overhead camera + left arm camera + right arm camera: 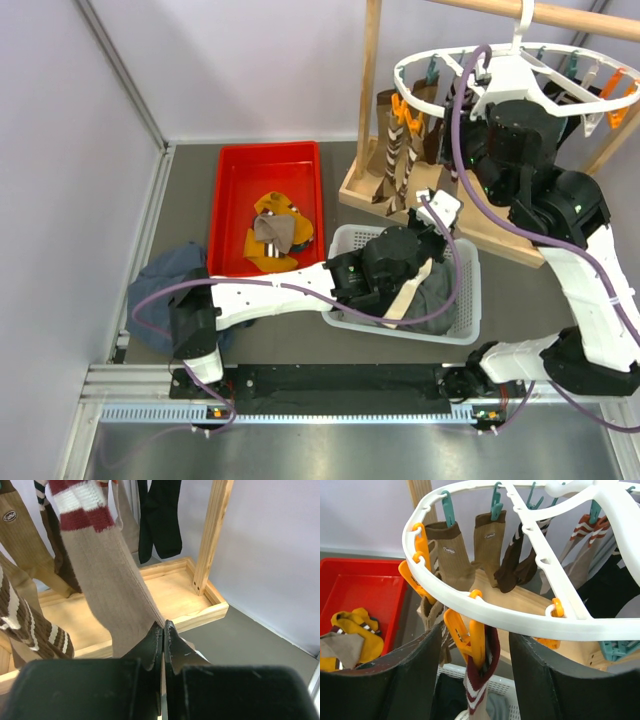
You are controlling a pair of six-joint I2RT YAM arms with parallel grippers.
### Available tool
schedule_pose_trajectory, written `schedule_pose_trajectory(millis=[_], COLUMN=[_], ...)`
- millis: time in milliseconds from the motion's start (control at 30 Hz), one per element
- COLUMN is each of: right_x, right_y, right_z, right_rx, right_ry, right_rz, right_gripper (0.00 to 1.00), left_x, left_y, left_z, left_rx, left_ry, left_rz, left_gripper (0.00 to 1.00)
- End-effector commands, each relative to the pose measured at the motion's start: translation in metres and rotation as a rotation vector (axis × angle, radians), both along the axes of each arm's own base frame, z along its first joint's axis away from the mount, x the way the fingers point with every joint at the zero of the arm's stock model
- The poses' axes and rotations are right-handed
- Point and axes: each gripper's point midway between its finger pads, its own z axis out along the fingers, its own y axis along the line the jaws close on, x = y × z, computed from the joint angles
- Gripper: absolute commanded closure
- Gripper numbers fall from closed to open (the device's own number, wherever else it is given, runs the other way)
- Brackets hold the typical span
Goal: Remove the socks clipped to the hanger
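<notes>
The white oval hanger (440, 58) hangs from the wooden rack's pole; it also shows in the right wrist view (520, 620). Several socks (400, 150) hang from its orange and teal clips. My right gripper (475, 640) is open, its fingers either side of an orange clip (479, 630) that holds a tan sock by its maroon-and-white cuff (480, 685). My left gripper (163, 630) is shut on the lower part of that tan sock (110, 595), low over the white basket (430, 258). Brown socks (455, 555), a black sock (162, 515) and a brown-white striped sock (25, 620) hang nearby.
A red tray (235, 180) at the left holds mustard and grey socks (275, 230). A white basket (465, 300) with dark clothes stands under my left gripper. The wooden rack's base (175, 590) and post (212, 535) stand behind. A blue-grey garment (165, 275) lies at the left.
</notes>
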Motion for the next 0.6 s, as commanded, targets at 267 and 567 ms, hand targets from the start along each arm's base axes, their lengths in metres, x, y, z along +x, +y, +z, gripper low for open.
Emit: schedule_pose_trajectory(millis=[267, 567], right_x=[-0.012, -0.024], right_y=[-0.004, -0.001], right_z=[0.022, 0.029], right_rx=[0.003, 0.056], right_ry=[-0.051, -0.058], right_rz=[-0.046, 0.008], right_gripper=[0.5, 0.53], left_x=[-0.003, 0.004], left_y=[-0.002, -0.003], left_z=[0.024, 0.011], left_rx=[-0.009, 0.081], left_ry=[-0.068, -0.127], left_rz=[0.033, 0.079], left_gripper=[1.0, 1.0])
